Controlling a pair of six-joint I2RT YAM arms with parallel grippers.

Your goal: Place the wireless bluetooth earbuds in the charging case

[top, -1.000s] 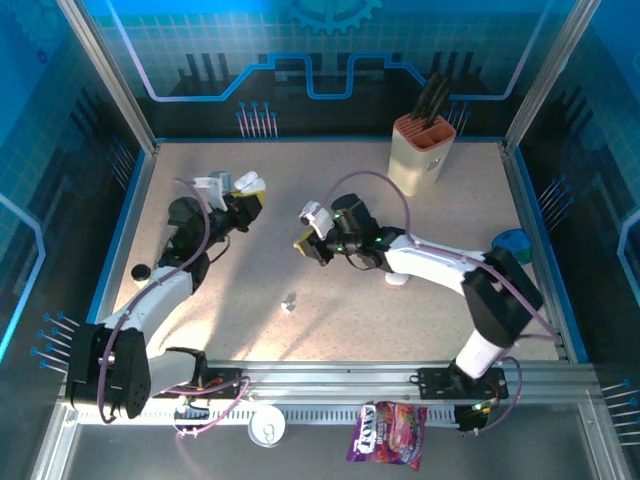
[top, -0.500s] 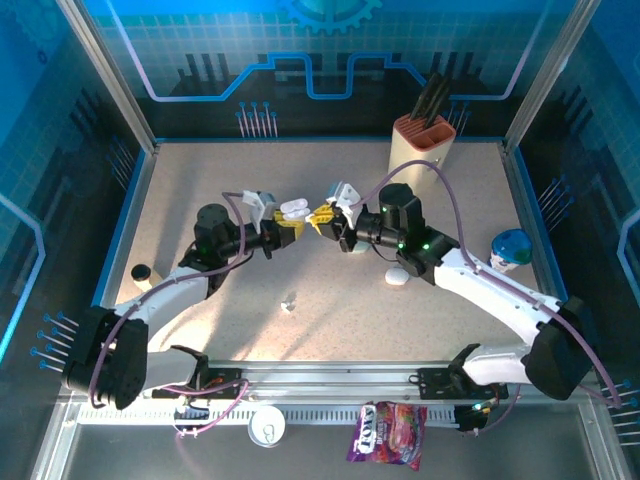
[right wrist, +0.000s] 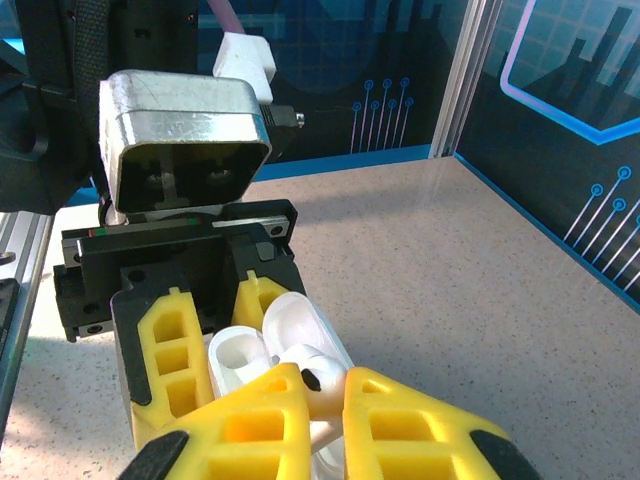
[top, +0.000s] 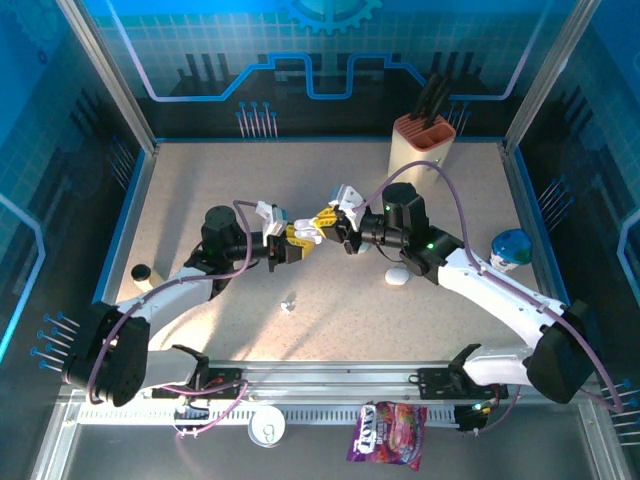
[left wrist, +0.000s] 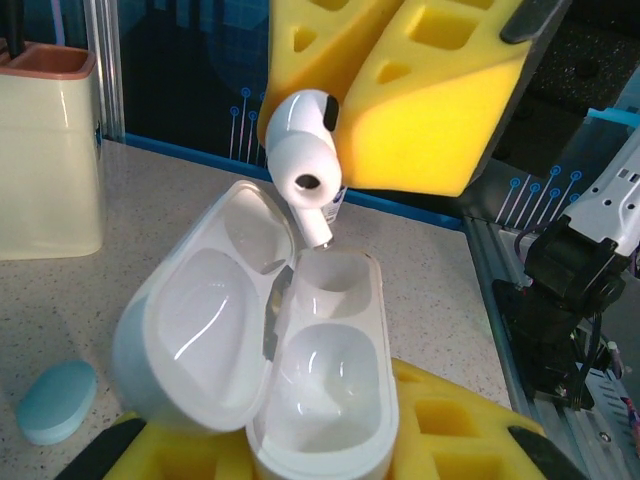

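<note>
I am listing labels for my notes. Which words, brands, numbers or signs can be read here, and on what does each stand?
No text can be read.
The purple snack bag carries print, but it is too blurred to read.
The charging case, earbud and knife block show no lettering.

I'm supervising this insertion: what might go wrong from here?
The glossy white earbud hangs tilted in the right claw, stem tip at a socket rim of the open white charging case; it may catch there instead of seating. Pressing down might shift the case in the left claw. An early release may drop the bud onto the speckled table.
</note>
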